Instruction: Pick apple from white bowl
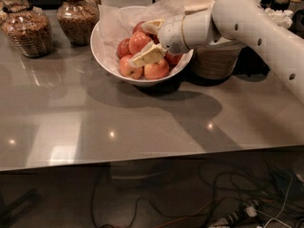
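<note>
1. Position: the gripper [139, 44] sits low inside the white bowl [110, 65]. The arm [247, 23] comes in over the rim on the camera-right side.
2. Grip state: the gripper is part open, not clamped on fruit. We log it as open.
3. Target: the top apple [135, 39] lies right at the gripper's tip, on the crest of the heap. The lower apples [129, 69] sit just beneath the gripper and toward the camera.
4. Key relation: the top apple is directly ahead of the gripper along its reach, not off to either side. It is round, so we see no long axis to line up with. There is only one arm, so there is no choice of which to use.
5. Surroundings: crumpled paper lining [111, 20] rises beyond the gripper. Two jars [28, 30] stand well off to camera-left of it. A woven basket [213, 61] is behind the wrist. All of these rest on the grey table [142, 122].
6. Judgement: the task is at the grasp stage, and no apple has yet been lifted clear of the bowl. We expect the neighbouring apples to roll when one is pulled out.
</note>
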Robot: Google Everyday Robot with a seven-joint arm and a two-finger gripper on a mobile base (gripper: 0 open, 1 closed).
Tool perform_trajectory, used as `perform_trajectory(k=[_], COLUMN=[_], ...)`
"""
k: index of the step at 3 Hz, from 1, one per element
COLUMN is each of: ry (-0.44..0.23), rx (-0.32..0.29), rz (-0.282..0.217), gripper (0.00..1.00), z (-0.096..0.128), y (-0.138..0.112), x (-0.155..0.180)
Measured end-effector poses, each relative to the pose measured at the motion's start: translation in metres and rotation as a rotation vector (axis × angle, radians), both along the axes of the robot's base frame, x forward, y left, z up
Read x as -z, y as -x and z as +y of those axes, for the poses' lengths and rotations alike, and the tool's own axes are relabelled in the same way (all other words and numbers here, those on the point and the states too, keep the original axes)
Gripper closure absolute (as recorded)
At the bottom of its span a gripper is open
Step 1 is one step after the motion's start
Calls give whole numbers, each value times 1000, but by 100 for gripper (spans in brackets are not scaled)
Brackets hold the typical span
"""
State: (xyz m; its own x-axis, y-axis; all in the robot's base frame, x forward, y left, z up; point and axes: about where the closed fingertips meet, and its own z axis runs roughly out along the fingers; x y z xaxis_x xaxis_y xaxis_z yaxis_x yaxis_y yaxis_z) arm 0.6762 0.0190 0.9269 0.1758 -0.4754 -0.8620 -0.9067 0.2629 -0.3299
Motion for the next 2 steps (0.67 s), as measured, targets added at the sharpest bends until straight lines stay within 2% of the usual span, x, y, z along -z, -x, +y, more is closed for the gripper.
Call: perform_trajectory(k=[2], ry=[3], rx=[11], rz=[18], gripper=[31], z=[-1], y=[-8], x=[12])
